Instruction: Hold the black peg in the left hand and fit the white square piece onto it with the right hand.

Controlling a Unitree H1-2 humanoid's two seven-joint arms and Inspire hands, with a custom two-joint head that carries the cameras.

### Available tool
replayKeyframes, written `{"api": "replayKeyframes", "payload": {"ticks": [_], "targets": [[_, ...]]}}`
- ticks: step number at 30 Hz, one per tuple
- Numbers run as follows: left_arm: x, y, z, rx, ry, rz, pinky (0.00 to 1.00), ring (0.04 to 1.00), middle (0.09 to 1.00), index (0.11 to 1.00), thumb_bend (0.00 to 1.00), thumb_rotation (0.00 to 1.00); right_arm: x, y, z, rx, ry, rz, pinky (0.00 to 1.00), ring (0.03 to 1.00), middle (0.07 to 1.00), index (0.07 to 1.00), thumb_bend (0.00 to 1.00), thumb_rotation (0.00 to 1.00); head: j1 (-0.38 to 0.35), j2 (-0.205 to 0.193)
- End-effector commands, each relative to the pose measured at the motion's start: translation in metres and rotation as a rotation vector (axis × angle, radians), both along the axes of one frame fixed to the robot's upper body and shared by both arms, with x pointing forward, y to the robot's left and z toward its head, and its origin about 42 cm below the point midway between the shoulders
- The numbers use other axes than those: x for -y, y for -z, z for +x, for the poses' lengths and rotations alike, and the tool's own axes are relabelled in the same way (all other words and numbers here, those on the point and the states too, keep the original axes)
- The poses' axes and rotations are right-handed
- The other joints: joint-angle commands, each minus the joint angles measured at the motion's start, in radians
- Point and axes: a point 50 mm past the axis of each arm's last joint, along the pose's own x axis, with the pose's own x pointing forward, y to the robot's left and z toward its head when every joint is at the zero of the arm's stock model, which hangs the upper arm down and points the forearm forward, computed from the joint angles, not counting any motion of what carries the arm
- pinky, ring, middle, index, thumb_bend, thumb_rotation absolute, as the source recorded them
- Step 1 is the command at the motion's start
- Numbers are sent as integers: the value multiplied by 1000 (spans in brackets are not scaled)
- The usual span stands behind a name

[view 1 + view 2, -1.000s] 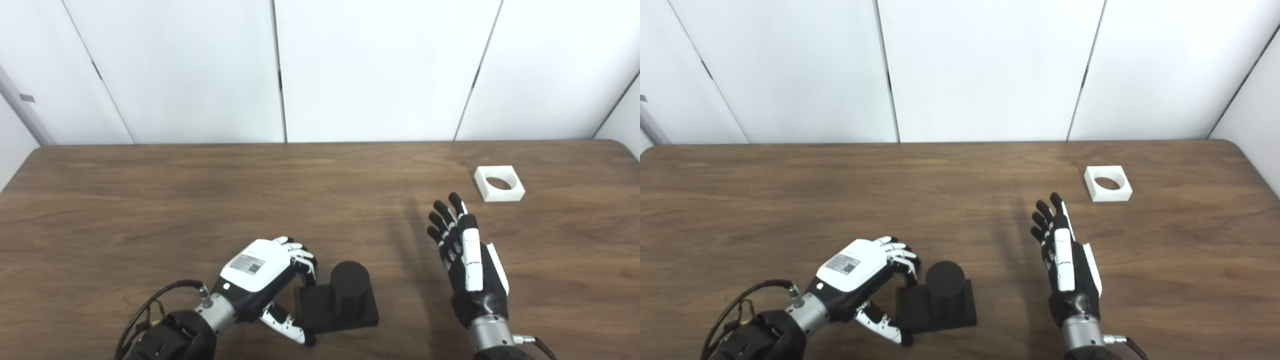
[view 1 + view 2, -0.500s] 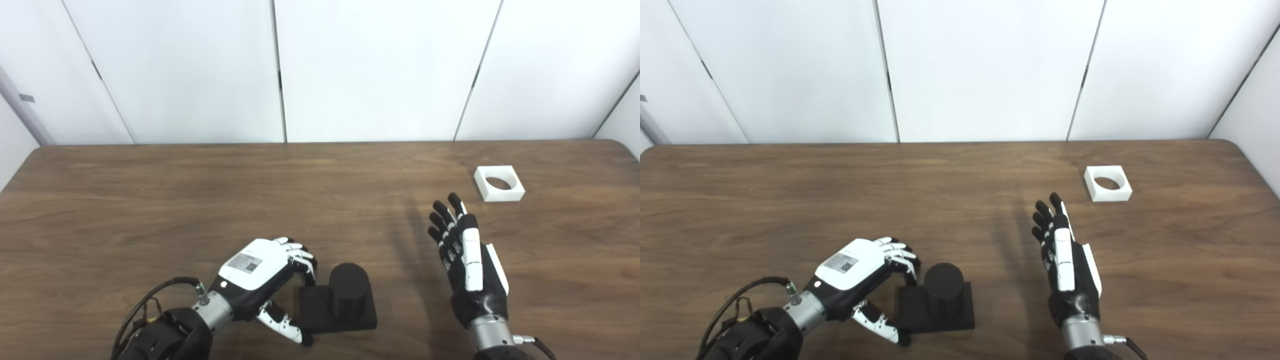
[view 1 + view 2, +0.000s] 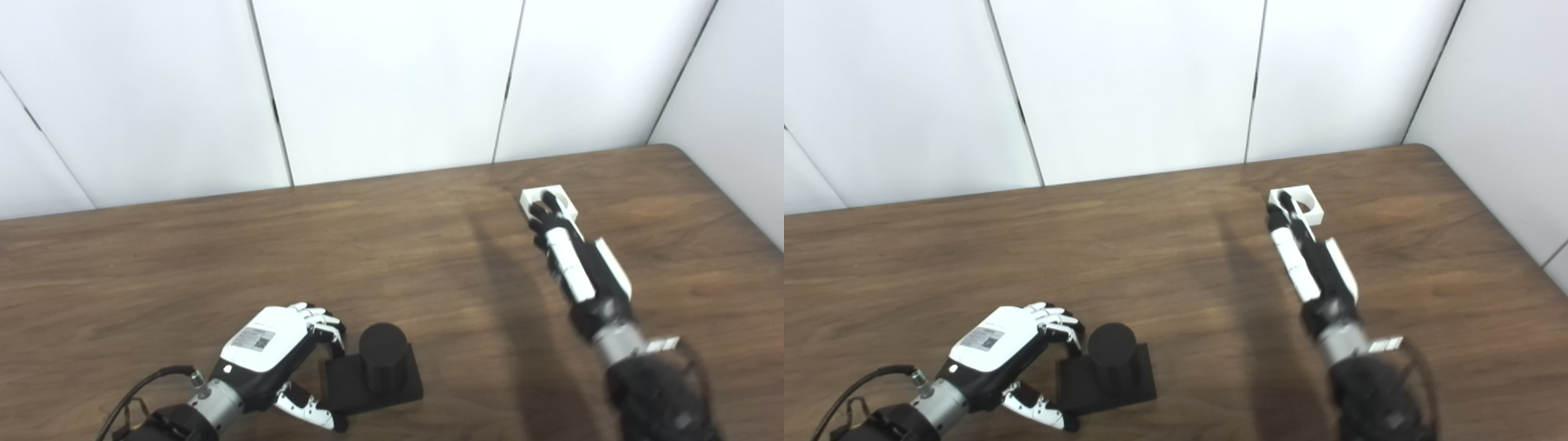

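Note:
The black peg [image 3: 383, 350] is a short cylinder standing upright on a black square base [image 3: 407, 387] near the table's front edge. My left hand [image 3: 269, 340] is at the base's left edge, with its fingers curled on the far left corner and the thumb on the near left corner. The white square piece [image 3: 564, 195] with a round hole lies flat at the far right of the table. My right hand [image 3: 572, 260] is stretched out flat with its fingers apart, and its fingertips lie over the near left part of the piece. It also shows in the right eye view [image 3: 1304, 257].
The brown wooden table [image 3: 184, 257] is backed by white wall panels. Its rounded right corner and right edge lie just beyond the white piece. A black cable runs from my left wrist at the bottom left.
The camera has turned to the right. My right hand has reached forward from mid-table to the white square piece. My left hand stays at the peg's base.

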Motion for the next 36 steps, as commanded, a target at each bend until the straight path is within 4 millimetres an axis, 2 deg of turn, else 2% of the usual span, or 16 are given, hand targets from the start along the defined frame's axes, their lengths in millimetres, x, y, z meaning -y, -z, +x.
{"api": "replayKeyframes", "payload": {"ticks": [1,2,5,13,18,26,30,36], "targets": [[-17,5,5,0,-31,75,916,863,792,490,511,50,9,-24,16,43,-4,-189,949,956,948,978,669,545,-5,-2],[-17,5,6,0,-32,80,907,861,791,490,511,50,14,-29,22,31,-9,-266,943,955,951,970,731,462,-12,-6],[-19,5,6,3,-35,89,888,856,791,489,512,49,29,-45,38,3,-16,-435,930,962,961,951,855,361,-47,-13],[-25,2,7,19,-34,92,853,838,782,489,515,46,51,-70,78,-70,-3,-603,920,996,985,970,943,248,-124,-29],[-29,3,6,30,-40,81,829,822,769,488,516,45,54,-77,97,-125,15,-669,937,1000,1000,983,951,214,-146,-38],[-30,2,6,26,-41,88,825,820,768,488,516,45,59,-84,127,-224,20,-808,933,1000,1000,998,932,222,-148,-41],[-30,2,6,26,-39,90,824,820,768,489,516,45,60,-84,137,-247,16,-824,940,1000,1000,998,927,209,-156,-46],[-31,4,5,26,-41,89,835,820,767,488,516,46,61,-80,161,-300,34,-834,946,1000,1000,983,921,171,-153,-49]]}}
